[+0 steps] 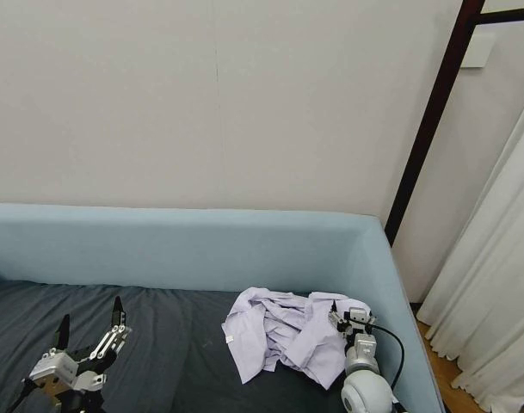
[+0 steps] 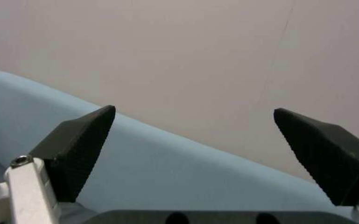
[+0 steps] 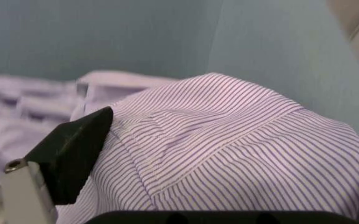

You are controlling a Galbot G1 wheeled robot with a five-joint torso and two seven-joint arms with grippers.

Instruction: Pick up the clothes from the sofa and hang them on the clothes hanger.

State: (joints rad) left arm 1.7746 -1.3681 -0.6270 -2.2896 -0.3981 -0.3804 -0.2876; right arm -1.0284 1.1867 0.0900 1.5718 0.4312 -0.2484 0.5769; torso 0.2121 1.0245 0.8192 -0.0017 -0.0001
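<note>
While right gripper [image 1: 352, 317] sits at right edge of shirt [image 1: 274, 331], fingers [image 3: 73, 149] spread astride a raised fold, left gripper [image 1: 90, 311] idles well left of shirt, fingers also spread.

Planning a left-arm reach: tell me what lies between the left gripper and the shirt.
Head view: only bare dark sofa seat between the left gripper and the shirt.

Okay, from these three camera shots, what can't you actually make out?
Rack: head view, top cut off by the upper edge.
Shirt: head view, crumpled on the sofa; collar and sleeves lost in folds.
Right claw: open; right wrist view, one finger covered by the striped cloth.
Left claw: open; head view, its arm cut off by the bottom edge.
</note>
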